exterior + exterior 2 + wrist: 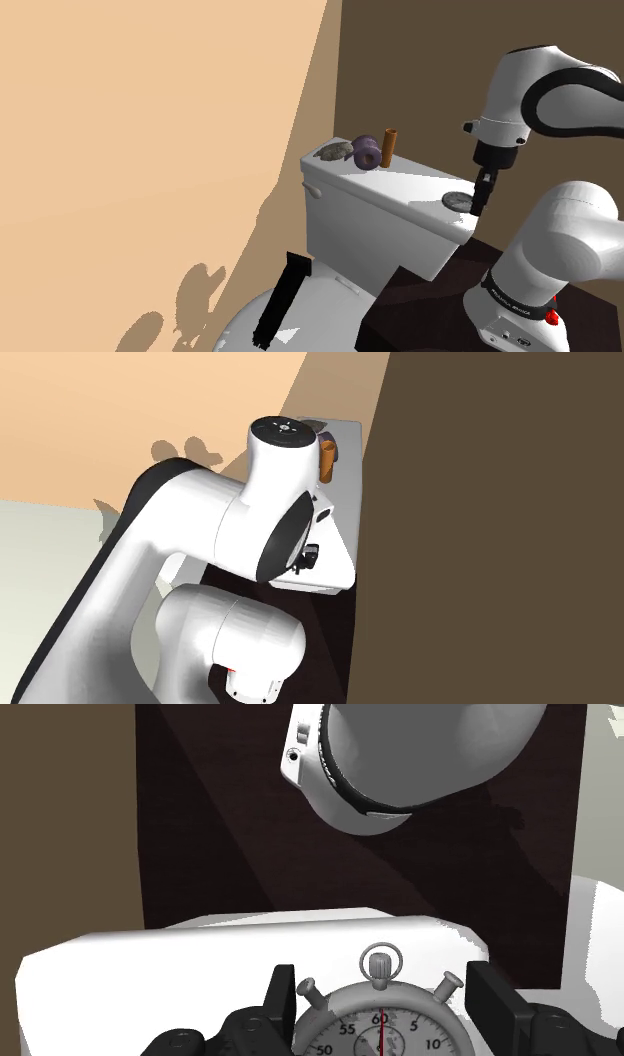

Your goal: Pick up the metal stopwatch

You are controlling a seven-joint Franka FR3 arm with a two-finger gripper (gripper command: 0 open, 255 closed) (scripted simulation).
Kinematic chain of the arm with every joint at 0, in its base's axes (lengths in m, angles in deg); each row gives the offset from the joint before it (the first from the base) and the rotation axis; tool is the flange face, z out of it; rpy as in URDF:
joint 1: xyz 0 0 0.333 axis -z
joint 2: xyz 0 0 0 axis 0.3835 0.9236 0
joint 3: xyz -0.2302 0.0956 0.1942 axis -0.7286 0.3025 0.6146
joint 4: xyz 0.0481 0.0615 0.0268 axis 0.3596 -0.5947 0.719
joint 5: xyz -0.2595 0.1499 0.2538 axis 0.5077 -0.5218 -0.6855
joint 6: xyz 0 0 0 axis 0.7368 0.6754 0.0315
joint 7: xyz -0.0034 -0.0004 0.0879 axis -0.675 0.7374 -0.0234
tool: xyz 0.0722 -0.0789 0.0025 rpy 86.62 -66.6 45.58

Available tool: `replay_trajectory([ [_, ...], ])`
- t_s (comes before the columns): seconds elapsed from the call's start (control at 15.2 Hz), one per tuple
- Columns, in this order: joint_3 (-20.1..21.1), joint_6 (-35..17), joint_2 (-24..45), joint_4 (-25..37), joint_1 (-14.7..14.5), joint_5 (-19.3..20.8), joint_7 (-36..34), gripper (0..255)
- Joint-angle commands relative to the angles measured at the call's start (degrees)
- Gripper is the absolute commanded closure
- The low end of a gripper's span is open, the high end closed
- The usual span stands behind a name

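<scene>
Setting: a white toilet (330,240) stands against a peach wall (150,120), with a brown wall (420,60) behind it.
Stopwatch (459,200): it lies flat on the white tank lid (390,185), at the lid's right end, right of centre in the shoulder view.
Stopwatch up close: in the wrist view the stopwatch (380,1024) shows a grey metal case. It has a ring crown, two side buttons and a white dial, and a red hand points at 60.
Jaws: they are apart, one on each side of the stopwatch case and down at its level. A thin gap seems to remain on both sides, so the stopwatch is straddled and not clamped.
Arm (545,100): white with dark joints, it bends in from the upper right of the shoulder view, and its wrist points down at the lid's right end.
Arm from the second exterior view: the arm (260,522) covers only part of the lid (345,472).
Other things on the lid: at the far left end, upper centre of the shoulder view, sit three things close together. They are a grey lump (335,151), a purple ring-shaped thing (366,152) and an upright brown cylinder (388,146).
Black bar (283,300): it leans at the foot of the tank, lower centre of the shoulder view.
Stand (420,310): a dark box at the lower right of the shoulder view, just beside the tank.
</scene>
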Motion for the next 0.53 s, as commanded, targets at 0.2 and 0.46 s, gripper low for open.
replay_trajectory([
  [0.2,0.7,2.7,1.2,4.0,-0.6,-0.8,-0.2,255],
  [0.46,1.3,5.0,2.4,7.5,-1.0,-1.4,-0.4,255],
])
